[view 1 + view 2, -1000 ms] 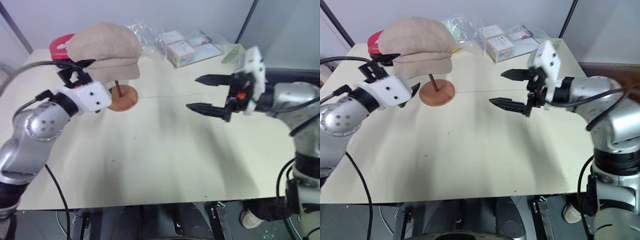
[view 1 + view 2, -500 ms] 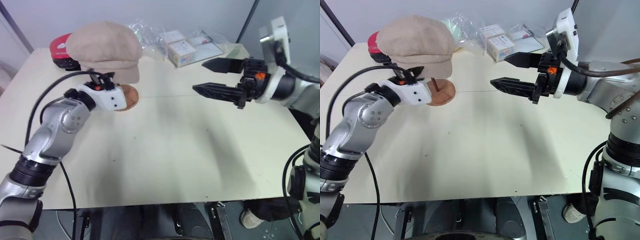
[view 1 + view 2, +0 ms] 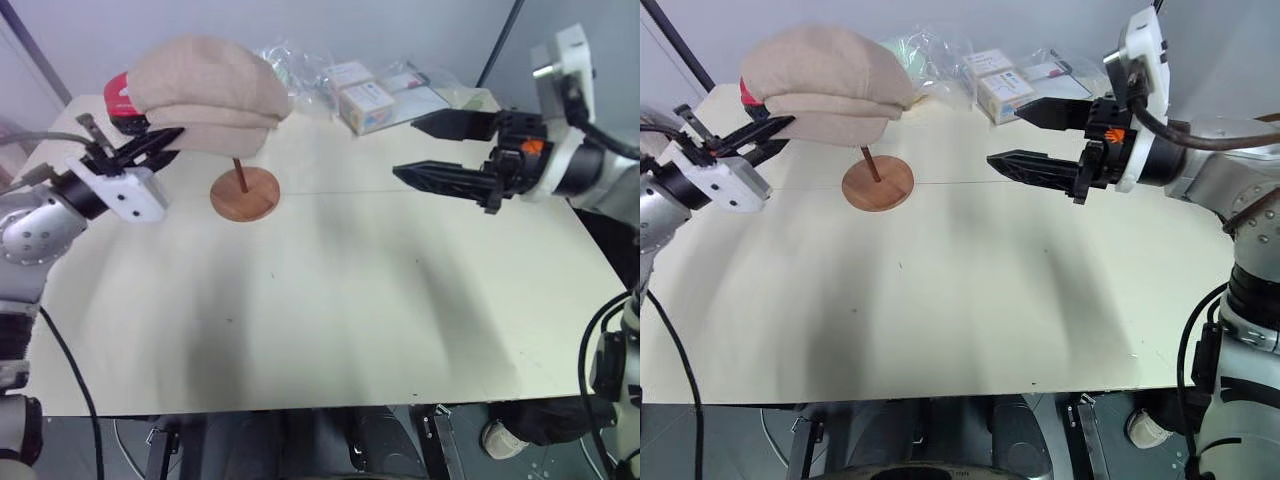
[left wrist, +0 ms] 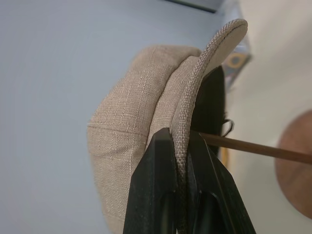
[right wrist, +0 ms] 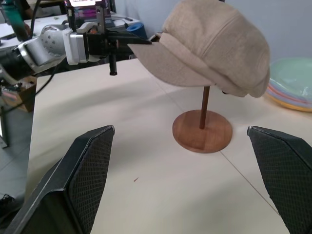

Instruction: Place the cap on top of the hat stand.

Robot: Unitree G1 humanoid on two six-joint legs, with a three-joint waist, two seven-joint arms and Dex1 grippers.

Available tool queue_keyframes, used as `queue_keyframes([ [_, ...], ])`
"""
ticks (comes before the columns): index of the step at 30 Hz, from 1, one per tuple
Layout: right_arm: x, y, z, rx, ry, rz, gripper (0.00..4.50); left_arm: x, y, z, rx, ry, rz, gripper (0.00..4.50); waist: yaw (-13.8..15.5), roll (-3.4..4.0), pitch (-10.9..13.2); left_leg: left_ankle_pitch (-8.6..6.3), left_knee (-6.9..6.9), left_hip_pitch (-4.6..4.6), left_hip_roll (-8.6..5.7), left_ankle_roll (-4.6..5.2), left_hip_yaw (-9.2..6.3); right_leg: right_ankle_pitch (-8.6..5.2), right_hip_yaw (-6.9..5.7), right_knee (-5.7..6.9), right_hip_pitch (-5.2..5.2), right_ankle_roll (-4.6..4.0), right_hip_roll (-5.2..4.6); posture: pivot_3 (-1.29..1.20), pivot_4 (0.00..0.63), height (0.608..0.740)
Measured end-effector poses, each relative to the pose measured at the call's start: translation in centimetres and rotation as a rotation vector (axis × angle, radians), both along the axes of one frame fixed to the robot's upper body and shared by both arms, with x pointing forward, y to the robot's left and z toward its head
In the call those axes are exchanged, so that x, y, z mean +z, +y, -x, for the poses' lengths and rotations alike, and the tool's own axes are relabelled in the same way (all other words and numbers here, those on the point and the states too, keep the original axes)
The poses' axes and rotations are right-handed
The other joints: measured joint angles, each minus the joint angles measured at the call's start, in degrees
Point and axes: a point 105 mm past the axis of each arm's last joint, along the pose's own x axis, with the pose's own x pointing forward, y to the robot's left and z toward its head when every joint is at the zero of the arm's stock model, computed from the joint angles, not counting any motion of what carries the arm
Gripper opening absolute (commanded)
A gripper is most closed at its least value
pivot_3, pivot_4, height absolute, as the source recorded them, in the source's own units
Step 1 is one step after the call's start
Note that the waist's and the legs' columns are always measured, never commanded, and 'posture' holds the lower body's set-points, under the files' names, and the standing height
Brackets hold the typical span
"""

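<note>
Since the earlier frames, the left gripper (image 3: 160, 141) has withdrawn leftward from in front of the stand's base and has closed on the brim of the cap (image 3: 207, 88); the left wrist view confirms both black fingers (image 4: 156, 180) pinched flat on the brim's edge. Right gripper (image 3: 430, 150) has risen slightly and hangs over the right half of the table (image 3: 330, 300), jaws wide apart and empty, pointing left toward the stand.

Cap location: on top of the hat stand (image 3: 244, 192), far left of the table, crown covering the top disc, with the rod and base disc visible beneath. It overhangs toward the left, brim side tipped up, so seating looks uneven.

Governing relation: the cap lies immediately right of the left gripper, brim pointing at it, while the right gripper is well apart across the table. Judgement: any correction of seating falls to the left arm; opening those fingers would finish placement, provided the cap balances.
</note>
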Motion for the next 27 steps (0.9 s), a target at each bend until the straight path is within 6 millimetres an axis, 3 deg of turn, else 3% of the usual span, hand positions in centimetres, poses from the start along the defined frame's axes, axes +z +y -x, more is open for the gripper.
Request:
queue_keyframes([
  [5, -0.1, -0.1, -0.5, -0.015, -0.005, 0.003, 4.5, -1.0, 0.3, -0.7, -0.029, 0.012, -0.048, 0.03, -0.14, 0.0, 0.0, 0.0, 0.0, 0.0, -0.01, 0.0, 0.0, 0.0, 0.0, 0.01, -0.01, 0.01, 0.02, 0.0, 0.15, 0.74],
  [8, -0.2, -0.1, -0.6, -0.02, -0.006, 0.011, 4.5, -1.2, 0.4, -1.1, -0.034, 0.019, -0.047, 1.03, -0.22, 0.0, 0.0, 0.0, 0.0, 0.0, 0.0, 0.0, 0.0, 0.0, 0.0, 0.02, -0.01, 0.01, 0.02, 0.0, 0.15, 0.74],
  [15, -0.1, -0.5, -0.7, -0.045, -0.018, 0.026, 4.5, -2.5, 0.3, -0.6, -0.04, 0.063, -0.06, 4.47, -0.49, 0.0, 0.0, 0.0, -0.02, 0.0, 0.03, 0.0, 0.0, 0.0, 0.01, 0.03, -0.03, 0.01, 0.02, 0.0, 0.15, 0.74],
  [18, -0.5, -0.9, -1.0, -0.068, -0.015, 0.032, 4.5, -4.1, 0.6, 0.3, -0.014, 0.138, -0.058, 4.47, -0.53, 0.0, 0.0, 0.0, -0.03, 0.0, 0.07, 0.0, 0.0, 0.0, 0.02, 0.06, -0.04, 0.01, 0.02, 0.0, 0.15, 0.74],
  [22, -1.6, -1.6, -1.6, -0.102, 0.009, 0.039, 4.5, -6.3, 2.0, 3.0, 0.093, 0.328, 0.017, 4.47, -0.61, 0.04, 0.02, -0.02, -0.04, -0.03, 0.1, 0.04, 0.04, 0.0, 0.08, 0.08, -0.12, 0.0, -0.02, 0.0, 0.15, 0.74],
  [25, -2.2, -2.2, -2.1, -0.111, 0.018, 0.048, 4.5, -6.7, 3.5, 4.6, 0.202, 0.566, 0.257, 4.47, -0.46, 0.04, 0.03, -0.03, -0.01, 0.01, 0.11, 0.04, -0.01, -0.01, 0.03, 0.11, -0.06, -0.01, -0.02, 0.0, 0.15, 0.74],
  [27, -2.6, -2.5, -2.6, -0.114, 0.028, 0.052, 4.5, -5.7, 5.6, 5.4, 0.271, 0.72, 0.483, 4.47, -0.39, 0.04, 0.04, -0.03, 0.03, 0.05, 0.12, 0.04, -0.05, -0.02, -0.05, 0.11, -0.01, -0.03, 0.03, 0.0, 0.15, 0.74],
])
